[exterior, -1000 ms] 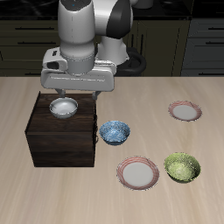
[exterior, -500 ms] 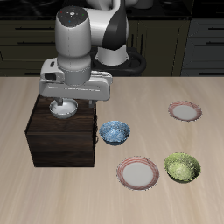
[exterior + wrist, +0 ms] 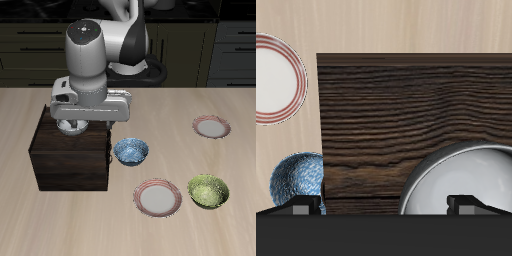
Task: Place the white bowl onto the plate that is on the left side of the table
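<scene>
lower than half a second ago, the arm's head has sunk over the dark wooden box, and now covers only the back edge of the white bowl that stands on the box top; most of it still shows under the arm in the exterior view. the pincer's fingers show there below the arm's housing, one inside the bowl and the other to the right of it. the wrist view gives what that one cannot: the bowl from above, its pale inside cut off by the frame edge, with the two dark fingertips at either side of the frame. they stand apart, and the bowl's rim lies near one of them, though whether it touches the bowl i cannot tell.

the plate lies on the surface well apart from the box, bare, and shows only in the exterior view. beside the box sits the blue patterned bowl, seen in both views. nearer the front edge than the box are the larger-looking plate and, next to it, the green speckled bowl. one pink-rimmed plate appears in the wrist view, half cut off.
</scene>
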Robot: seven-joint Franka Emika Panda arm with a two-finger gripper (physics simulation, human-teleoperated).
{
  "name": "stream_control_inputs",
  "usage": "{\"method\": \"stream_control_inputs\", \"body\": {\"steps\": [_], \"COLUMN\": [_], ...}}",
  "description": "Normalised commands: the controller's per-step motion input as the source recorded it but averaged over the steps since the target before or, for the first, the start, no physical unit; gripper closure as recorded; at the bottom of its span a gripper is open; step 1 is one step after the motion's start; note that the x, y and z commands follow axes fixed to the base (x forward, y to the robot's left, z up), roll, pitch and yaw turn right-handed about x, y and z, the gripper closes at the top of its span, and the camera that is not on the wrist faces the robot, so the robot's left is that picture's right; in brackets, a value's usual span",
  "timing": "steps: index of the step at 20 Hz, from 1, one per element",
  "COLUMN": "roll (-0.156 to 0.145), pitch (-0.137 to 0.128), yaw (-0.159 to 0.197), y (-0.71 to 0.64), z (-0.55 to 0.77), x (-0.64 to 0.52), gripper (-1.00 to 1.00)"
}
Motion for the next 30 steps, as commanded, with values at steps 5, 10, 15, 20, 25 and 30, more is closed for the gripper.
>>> {"method": "stream_control_inputs", "body": {"steps": [5, 10, 15, 20, 25, 30], "roll": [0.01, -0.01, 0.005, 0.003, -0.005, -0.001], "pitch": [0.002, -0.006, -0.021, -0.051, -0.062, -0.052], "yaw": [-0.022, -0.009, 0.007, 0.009, -0.016, -0.003], "y": [-0.02, -0.07, 0.01, 0.14, 0.2, 0.32], "z": [-0.07, 0.08, 0.14, 0.32, 0.41, 0.36], "x": [-0.05, -0.05, -0.09, -0.18, -0.25, -0.4], "gripper": [1.0, 1.0, 1.0, 1.0, 1.0, 1.0]}}
